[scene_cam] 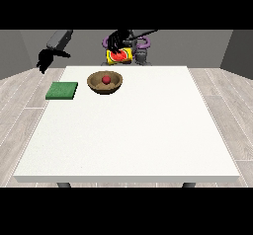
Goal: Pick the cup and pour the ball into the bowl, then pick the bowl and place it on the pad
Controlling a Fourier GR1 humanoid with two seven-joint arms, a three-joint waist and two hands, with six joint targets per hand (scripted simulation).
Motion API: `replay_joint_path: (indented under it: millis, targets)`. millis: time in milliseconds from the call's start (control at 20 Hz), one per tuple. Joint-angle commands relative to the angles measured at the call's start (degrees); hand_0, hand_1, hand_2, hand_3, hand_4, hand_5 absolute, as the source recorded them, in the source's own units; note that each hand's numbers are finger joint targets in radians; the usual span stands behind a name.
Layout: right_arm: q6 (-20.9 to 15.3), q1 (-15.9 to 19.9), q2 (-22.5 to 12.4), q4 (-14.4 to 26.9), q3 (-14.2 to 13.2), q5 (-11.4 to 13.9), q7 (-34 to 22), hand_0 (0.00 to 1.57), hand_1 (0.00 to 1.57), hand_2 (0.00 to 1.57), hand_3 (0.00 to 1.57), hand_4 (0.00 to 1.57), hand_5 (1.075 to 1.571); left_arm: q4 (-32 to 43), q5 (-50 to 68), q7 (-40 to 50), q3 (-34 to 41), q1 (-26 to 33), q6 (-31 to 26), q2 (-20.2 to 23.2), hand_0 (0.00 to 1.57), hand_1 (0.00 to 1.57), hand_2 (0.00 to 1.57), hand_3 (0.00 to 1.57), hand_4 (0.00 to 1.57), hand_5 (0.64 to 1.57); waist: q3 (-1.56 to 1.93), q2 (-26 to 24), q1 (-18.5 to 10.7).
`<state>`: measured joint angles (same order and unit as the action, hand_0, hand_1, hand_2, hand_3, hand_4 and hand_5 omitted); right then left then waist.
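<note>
The scene is lit evenly and brightly, with no glare seen on the table (148, 130). Only a faint, soft shadow is cast around the bowl (105, 82) near the table's far edge. Straight table edges are kept undistorted.

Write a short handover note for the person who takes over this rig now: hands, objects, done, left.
Hand at the view's right: raised above the table's far edge, curled round the tilted cup.
Hand at the view's left: off the table, holding nothing; fingers unclear.
Ball: in the bowl, so pouring is done.
Left: put the cup away, move the bowl onto the green pad beside it.
</note>
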<state>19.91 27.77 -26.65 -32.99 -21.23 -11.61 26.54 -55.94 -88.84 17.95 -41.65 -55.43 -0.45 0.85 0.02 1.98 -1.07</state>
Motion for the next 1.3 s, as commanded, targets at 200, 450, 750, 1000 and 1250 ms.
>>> replay_joint_path:
  millis: [200, 450, 750, 1000, 1250]
  targets:
    - [-1.09, -3.53, 0.20, 0.94, -1.10, -1.14, -2.57, 0.00, 0.00, 0.00, 0.00, 0.46, 1.556, -10.03, 15.98, -1.63, 17.66, 9.77, 14.25, 5.04, 0.41, 0.41, 1.57, 1.57, 1.00, 1.565, -0.33, -2.13, -7.46]
    - [-3.66, -0.43, 3.11, -1.56, -0.90, -1.92, -3.36, 0.00, 0.00, 0.00, 0.00, 0.41, 1.556, -10.21, 31.35, -9.58, 28.04, 14.31, 16.90, 5.95, 0.86, 0.86, 1.57, 1.56, 0.92, 1.555, -0.34, 3.60, -7.40]
    - [-3.95, 1.60, 5.32, -3.06, -1.15, -3.42, -4.05, 0.00, 0.00, 0.00, 0.00, 0.31, 1.569, -12.75, 51.11, -19.34, 37.21, 17.42, 15.91, 1.29, 1.08, 1.08, 1.09, 0.91, 0.82, 1.549, -0.30, 9.22, -7.63]
    - [-5.65, 2.95, 9.52, -6.69, 1.92, -1.79, -2.93, 0.00, 0.00, 0.00, 0.00, 0.40, 1.569, -11.14, 63.69, -27.16, 42.78, 18.55, 17.34, -0.78, 0.00, 0.00, 0.00, 0.00, 0.80, 1.554, -0.20, 13.66, -3.39]
    - [-7.53, 0.11, 15.16, -10.79, 7.31, 0.61, -7.24, 0.00, 0.00, 0.00, 0.00, 0.23, 1.549, -3.81, 70.97, -34.32, 47.82, 23.21, 12.87, 0.64, 0.00, 0.00, 0.00, 0.00, 0.00, 1.516, -0.10, 8.60, 1.48]
